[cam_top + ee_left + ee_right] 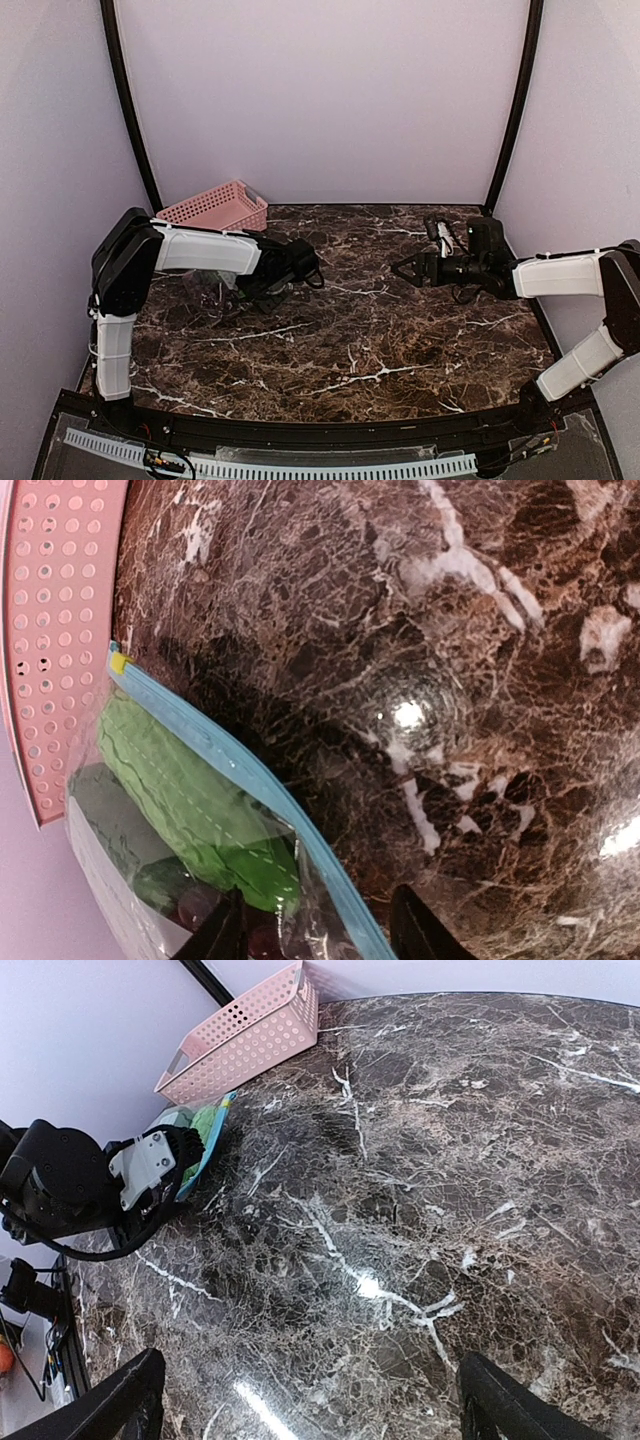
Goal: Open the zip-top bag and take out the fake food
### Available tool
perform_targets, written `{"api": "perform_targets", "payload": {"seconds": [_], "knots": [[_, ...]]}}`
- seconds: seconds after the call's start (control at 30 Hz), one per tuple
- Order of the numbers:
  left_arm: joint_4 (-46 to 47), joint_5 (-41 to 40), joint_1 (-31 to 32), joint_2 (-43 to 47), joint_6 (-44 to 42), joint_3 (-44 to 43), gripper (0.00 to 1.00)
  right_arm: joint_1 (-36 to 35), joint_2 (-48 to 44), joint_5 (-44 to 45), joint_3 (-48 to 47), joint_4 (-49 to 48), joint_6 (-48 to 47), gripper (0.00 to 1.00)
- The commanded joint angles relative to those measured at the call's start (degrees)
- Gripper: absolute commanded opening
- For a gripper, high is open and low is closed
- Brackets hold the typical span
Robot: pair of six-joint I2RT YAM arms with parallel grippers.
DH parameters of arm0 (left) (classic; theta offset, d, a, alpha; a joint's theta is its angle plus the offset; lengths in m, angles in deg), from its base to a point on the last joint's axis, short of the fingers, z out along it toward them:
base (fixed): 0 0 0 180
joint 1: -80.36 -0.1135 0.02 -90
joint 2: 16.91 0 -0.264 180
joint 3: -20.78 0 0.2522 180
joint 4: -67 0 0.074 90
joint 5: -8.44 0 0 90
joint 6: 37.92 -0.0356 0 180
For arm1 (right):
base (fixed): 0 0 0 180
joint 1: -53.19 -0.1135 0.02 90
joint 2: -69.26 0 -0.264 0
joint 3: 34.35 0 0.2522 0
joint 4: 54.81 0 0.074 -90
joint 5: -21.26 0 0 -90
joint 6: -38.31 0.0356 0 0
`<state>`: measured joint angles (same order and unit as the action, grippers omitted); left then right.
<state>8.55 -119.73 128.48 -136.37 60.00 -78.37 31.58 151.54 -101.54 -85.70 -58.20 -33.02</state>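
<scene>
Seen from above, the zip-top bag (208, 285) lies mostly hidden under the left arm (205, 252) at 9 o'clock on the surface (380, 340). In the left wrist view the picture's lower edge cuts off the bag, the grapes (195, 912) and all but the fingertips of the left gripper (320, 935).

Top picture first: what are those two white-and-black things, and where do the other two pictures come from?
They are robot arms, a left arm and a right arm, bolted at the near edge of a marble table and seen by a camera above. The other pictures come from a camera on each wrist, looking past that arm's gripper. On the table are a pink basket and, beside it, a clear zip-top bag holding a green piece and dark grapes. The left gripper is open astride the bag's blue zip edge; the right gripper is open over bare table. Neither holds anything.
</scene>
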Motion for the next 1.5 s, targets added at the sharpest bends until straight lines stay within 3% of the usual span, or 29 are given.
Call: {"api": "perform_targets", "payload": {"seconds": [0.0, 0.07, 0.23, 0.3, 0.43, 0.8, 1.2, 1.47], "knots": [[-1.37, -3.74, -0.11, -0.58, 0.00, -1.45, 0.46, -0.01, 0.56, -0.98, -0.89, -1.34, -1.19, 0.99], [-1.09, -4.71, -0.13, -0.89, -0.05, -1.63, 0.39, -0.02, 0.55, -1.33, -0.89, -1.24, -1.47, 0.99], [-0.90, -5.53, -0.13, -0.87, -0.11, -2.68, 0.08, 0.15, 0.24, -1.70, -0.78, -0.96, -2.25, 0.99], [-1.20, -5.76, -0.09, -0.80, -0.29, -3.39, 0.02, 0.30, 0.25, -1.90, -0.65, -1.04, -2.54, 0.99], [-0.87, -3.95, 0.00, 0.76, -2.39, -4.21, 0.01, 0.49, 0.10, -2.80, -0.69, -1.18, -3.47, 0.99], [6.06, 14.34, 0.53, 14.18, -12.24, -0.86, 0.01, 0.60, -2.09, -9.04, 0.14, -6.11, -5.17, 0.99], [27.44, 42.29, 0.57, 40.04, -26.69, 17.14, 0.01, 0.47, -4.48, -14.28, -0.45, -6.19, -10.73, 0.99], [36.79, 54.81, -2.18, 47.37, -27.45, 32.04, 0.01, -0.84, -5.19, -19.21, 1.02, -7.37, -13.76, 0.94]]}}
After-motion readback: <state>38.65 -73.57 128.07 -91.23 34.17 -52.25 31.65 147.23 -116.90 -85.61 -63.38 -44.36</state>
